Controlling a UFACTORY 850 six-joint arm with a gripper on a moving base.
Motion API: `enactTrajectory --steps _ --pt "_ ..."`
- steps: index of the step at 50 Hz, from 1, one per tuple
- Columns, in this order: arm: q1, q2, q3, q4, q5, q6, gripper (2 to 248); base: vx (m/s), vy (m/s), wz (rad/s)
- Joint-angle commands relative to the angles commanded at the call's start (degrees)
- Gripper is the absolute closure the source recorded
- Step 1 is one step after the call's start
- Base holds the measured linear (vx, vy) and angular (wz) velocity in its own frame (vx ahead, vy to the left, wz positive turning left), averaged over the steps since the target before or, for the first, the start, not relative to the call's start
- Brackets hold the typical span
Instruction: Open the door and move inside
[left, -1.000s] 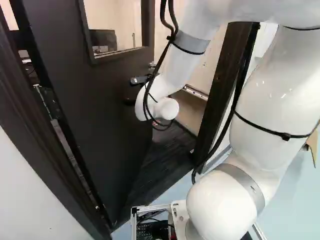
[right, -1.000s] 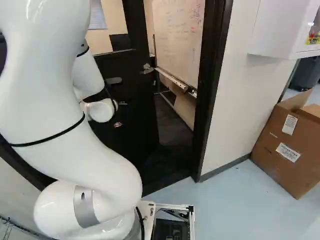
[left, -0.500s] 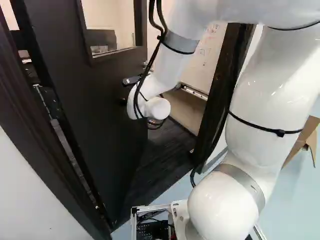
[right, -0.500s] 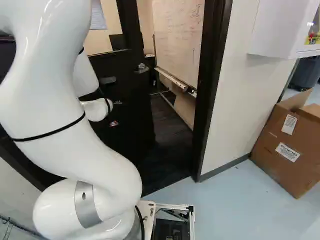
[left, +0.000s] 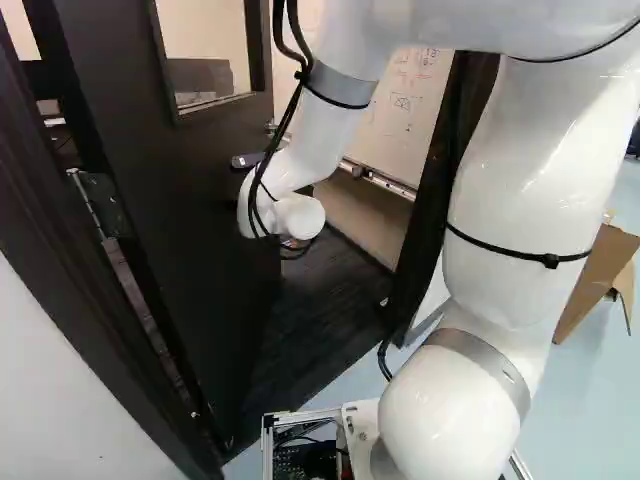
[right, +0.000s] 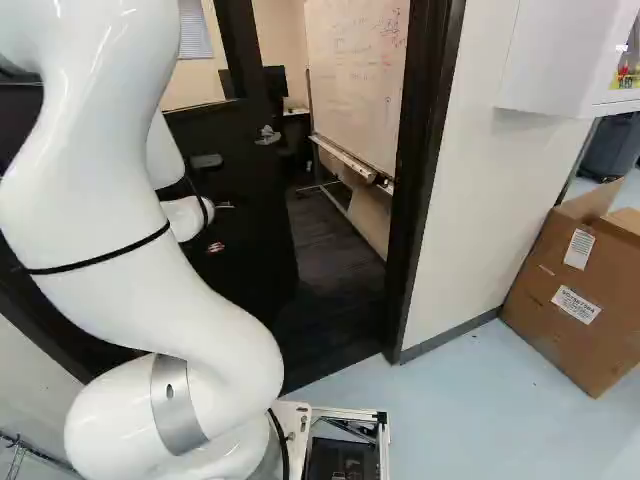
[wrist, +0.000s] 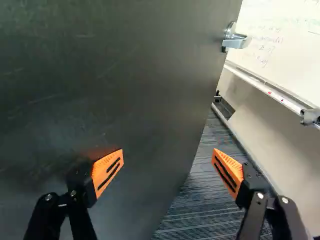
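The dark door (left: 170, 200) stands part open, turned away into the room beyond, inside its dark frame (right: 425, 170). Only a small reddish bit of my gripper (right: 215, 247) shows below the wrist in the right base view. In the wrist view the gripper (wrist: 168, 167) is open, its orange-padded fingers wide apart with nothing between them. One finger is close against the door's face, with an orange glow on the surface beside it; contact cannot be told. The other finger stands past the door's free edge, over the gap. The silver lever handle (wrist: 235, 40) sits ahead, near that edge.
Through the doorway are dark carpet (right: 335, 260) and a whiteboard (right: 355, 75) on a stand with a metal tray. Right of the frame come a pale wall (right: 480, 180), a wall cabinet (right: 545, 60) and a cardboard box (right: 575, 290) on the blue floor.
The door has swung farther into the room, widening the gap. My arm has moved with it, its wrist shifting left in both base views. The base has not moved.
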Motion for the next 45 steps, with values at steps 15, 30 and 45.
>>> enactTrajectory --steps 15,30,45 --pt "2.8 -0.77 -0.86 -0.26 0.0 0.0 3 0.0 0.0 0.0" --pt "5.47 -1.88 -2.13 -0.29 0.0 0.0 3 0.0 0.0 0.0" --pt "7.91 -3.5 -3.98 -0.29 0.0 0.0 3 0.0 0.0 0.0"
